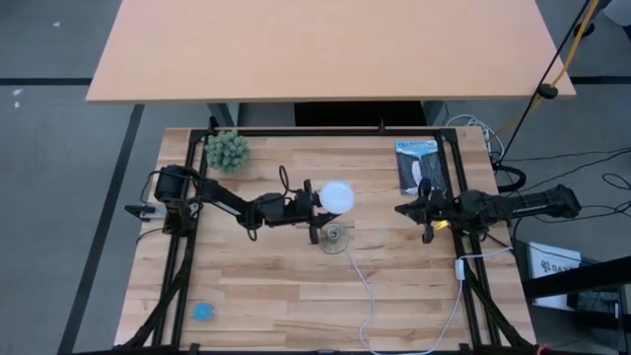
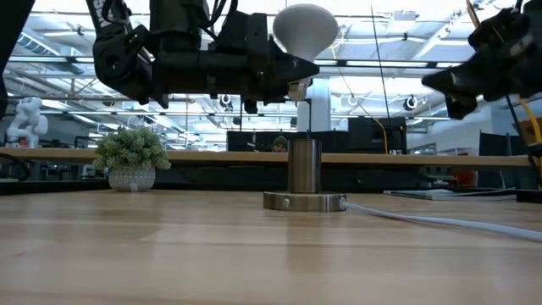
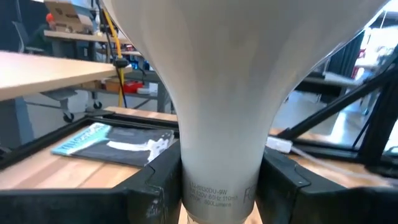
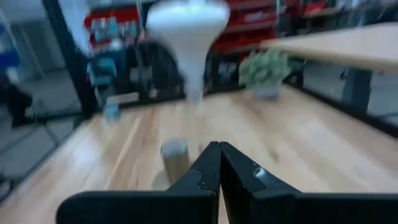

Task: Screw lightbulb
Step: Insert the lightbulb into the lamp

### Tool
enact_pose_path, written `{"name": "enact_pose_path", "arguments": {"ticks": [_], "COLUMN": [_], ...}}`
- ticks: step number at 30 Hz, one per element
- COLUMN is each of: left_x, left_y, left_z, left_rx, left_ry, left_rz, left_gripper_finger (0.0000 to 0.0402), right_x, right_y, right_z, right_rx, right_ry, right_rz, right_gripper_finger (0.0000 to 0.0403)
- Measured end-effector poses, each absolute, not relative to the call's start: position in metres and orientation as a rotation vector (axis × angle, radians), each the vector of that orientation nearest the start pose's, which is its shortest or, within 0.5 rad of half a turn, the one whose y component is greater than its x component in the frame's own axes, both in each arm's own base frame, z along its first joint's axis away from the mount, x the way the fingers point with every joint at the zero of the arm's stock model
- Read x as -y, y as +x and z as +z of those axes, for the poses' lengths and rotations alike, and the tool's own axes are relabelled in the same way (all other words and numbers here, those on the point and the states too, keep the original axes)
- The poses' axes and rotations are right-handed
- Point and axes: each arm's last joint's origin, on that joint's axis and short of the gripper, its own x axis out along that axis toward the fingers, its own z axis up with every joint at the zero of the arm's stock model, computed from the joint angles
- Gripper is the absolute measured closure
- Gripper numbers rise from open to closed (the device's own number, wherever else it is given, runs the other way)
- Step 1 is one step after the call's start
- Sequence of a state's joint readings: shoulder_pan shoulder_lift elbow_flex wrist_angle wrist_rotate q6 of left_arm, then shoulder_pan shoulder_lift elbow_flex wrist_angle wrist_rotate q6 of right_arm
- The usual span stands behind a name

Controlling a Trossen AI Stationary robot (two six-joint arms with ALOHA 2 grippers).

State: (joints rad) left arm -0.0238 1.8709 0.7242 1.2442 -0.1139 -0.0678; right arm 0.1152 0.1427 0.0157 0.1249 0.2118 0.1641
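The white lightbulb (image 1: 337, 196) is held by my left gripper (image 1: 314, 209) above the table, globe up and narrow neck down, as the low view (image 2: 305, 30) shows. The socket (image 2: 305, 174), a metal cylinder on a round flat base, stands on the table just below it and also shows in the high view (image 1: 334, 238). A thin white cord (image 1: 365, 291) runs from it toward the near edge. My right gripper (image 1: 402, 211) is shut and empty, right of the socket and above the table; the right wrist view (image 4: 219, 163) shows its fingers closed. My left gripper pinches the bulb's narrow neck (image 3: 219, 180), just above the screw base, between its two fingers (image 3: 155, 186), one on each side. The fingers come level from the table's left. The bulb stands upright, globe up, lifted clear above the socket.
A small potted plant (image 1: 228, 150) stands at the far left. A dark booklet (image 1: 416, 166) lies at the far right. A small blue disc (image 1: 203, 312) lies near the front left corner. A black frame (image 1: 296, 131) rims the table.
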Motion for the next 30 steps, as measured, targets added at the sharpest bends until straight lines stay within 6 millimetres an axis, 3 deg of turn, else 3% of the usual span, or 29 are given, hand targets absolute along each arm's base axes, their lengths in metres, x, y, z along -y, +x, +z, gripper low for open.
{"name": "enact_pose_path", "arguments": {"ticks": [5, 11, 19, 25, 30], "left_x": [0.005, 0.0, -0.007, -0.007, -0.003], "left_y": [0.35, 0.35, 0.35, 0.35, 0.35], "left_z": [0.164, 0.164, 0.164, 0.164, 0.164], "left_rx": [0.075, 0.075, 0.075, 0.075, 0.075], "left_ry": [-0.047, -0.044, -0.046, -0.045, -0.062], "left_rz": [0.091, 0.106, 0.128, 0.129, 0.087], "left_gripper_finger": [0.0246, 0.0246, 0.0246, 0.0246, 0.0246], "right_x": [-0.005, -0.005, -0.006, -0.003, -0.004], "right_y": [0.109, 0.123, 0.161, 0.192, 0.21], "right_z": [0.176, 0.176, 0.19, 0.198, 0.203], "right_rx": [0.05, -0.176, -0.352, -0.503, -0.532], "right_ry": [0.184, 0.205, 0.189, 0.308, 0.348], "right_rz": [-0.13, -0.204, -0.296, -0.385, -0.405], "right_gripper_finger": [0.0401, 0.0371, 0.0336, 0.0328, 0.0326]}}
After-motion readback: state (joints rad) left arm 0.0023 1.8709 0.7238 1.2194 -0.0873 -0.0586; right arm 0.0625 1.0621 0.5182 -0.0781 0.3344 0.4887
